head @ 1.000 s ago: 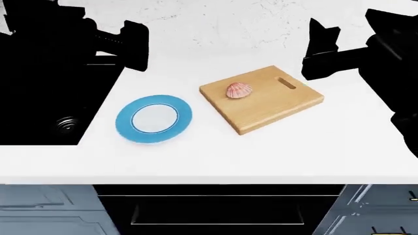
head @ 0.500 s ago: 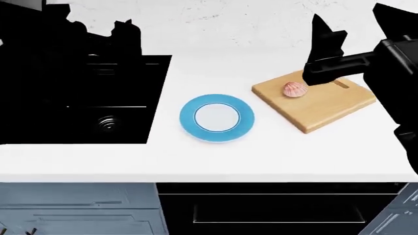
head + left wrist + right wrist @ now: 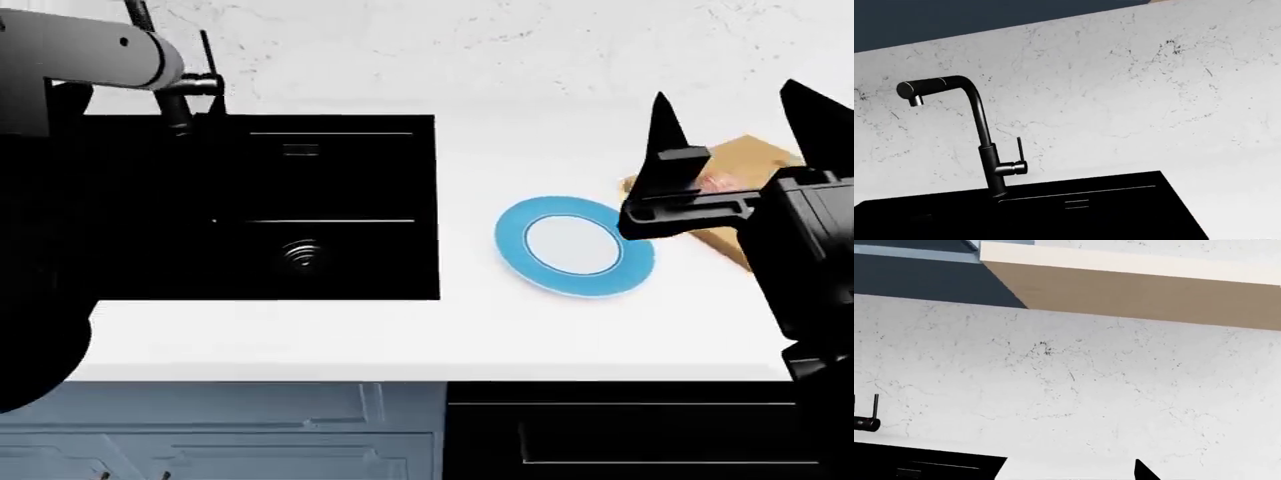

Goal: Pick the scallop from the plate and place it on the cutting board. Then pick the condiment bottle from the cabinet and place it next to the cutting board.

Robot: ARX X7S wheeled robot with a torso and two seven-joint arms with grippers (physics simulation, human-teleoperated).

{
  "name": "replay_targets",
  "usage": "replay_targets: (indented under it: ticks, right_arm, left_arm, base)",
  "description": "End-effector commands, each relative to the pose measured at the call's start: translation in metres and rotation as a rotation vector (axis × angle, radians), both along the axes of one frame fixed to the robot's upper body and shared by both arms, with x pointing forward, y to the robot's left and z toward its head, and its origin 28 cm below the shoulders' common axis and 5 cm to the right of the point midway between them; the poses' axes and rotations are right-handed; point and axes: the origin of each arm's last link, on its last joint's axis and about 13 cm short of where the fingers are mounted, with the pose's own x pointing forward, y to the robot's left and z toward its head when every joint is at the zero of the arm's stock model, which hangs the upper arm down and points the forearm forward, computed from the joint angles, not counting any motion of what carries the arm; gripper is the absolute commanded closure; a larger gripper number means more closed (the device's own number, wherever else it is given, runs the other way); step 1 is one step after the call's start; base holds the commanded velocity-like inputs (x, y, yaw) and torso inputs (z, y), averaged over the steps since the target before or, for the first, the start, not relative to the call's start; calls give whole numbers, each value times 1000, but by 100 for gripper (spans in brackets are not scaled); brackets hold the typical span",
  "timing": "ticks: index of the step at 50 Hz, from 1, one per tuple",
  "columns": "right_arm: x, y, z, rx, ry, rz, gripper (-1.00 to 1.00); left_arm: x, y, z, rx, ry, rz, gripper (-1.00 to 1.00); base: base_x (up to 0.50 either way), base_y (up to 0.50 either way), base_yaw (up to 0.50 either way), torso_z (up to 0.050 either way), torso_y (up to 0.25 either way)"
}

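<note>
The blue-rimmed plate (image 3: 513, 243) lies bare on the white counter. Just beyond it, the wooden cutting board (image 3: 747, 158) shows only in part behind my right gripper (image 3: 734, 120). A sliver of the pink scallop (image 3: 722, 184) shows on the board. The right gripper hangs above the board's near end, its two fingers spread wide, open and holding nothing. One right fingertip (image 3: 1145, 472) shows in the right wrist view. My left arm is a black mass at the head view's left, and its gripper cannot be made out. The condiment bottle is out of view.
A black sink (image 3: 320, 210) is set in the counter left of the plate, with a black faucet (image 3: 981, 130) behind it. A marbled backsplash (image 3: 1074, 385) runs along the back under a wall cabinet's tan underside (image 3: 1134, 295). Blue drawers (image 3: 214, 430) are below the counter.
The head view has swung left: plate, board and scallop have slid right in the picture and the sink fills the left. My right gripper now stands in front of the board.
</note>
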Motion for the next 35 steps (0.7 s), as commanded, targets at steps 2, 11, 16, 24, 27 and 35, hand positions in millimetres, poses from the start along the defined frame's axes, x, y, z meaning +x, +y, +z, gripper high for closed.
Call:
replay_targets:
  ticks: [2, 11, 16, 24, 27, 35]
  right_arm:
    - [-7, 0, -12, 14, -1, -29, -100]
    - [-8, 1, -15, 27, 0, -25, -100]
    - [-8, 1, -15, 31, -2, -22, -100]
    - [-8, 2, -15, 35, -4, -18, -100]
    - [-7, 2, -15, 36, -6, -18, -100]
    - [-8, 2, -14, 41, -10, -19, -100]
  left_arm:
    - [-6, 2, -10, -16, 1, 29, -100]
    - [-7, 0, -12, -20, 5, 21, -100]
    - [-8, 0, -12, -22, 5, 21, -100]
    - [-8, -1, -13, -23, 6, 18, -100]
    - [-8, -1, -12, -23, 6, 17, -100]
    - [-8, -1, -12, -22, 6, 14, -100]
  base:
    - [39, 500, 0, 0, 0]
    - [38, 500, 0, 0, 0]
    - [37, 500, 0, 0, 0]
    - [37, 500, 0, 0, 0]
    - [40, 500, 0, 0, 0]
    - [40, 500, 0, 0, 0]
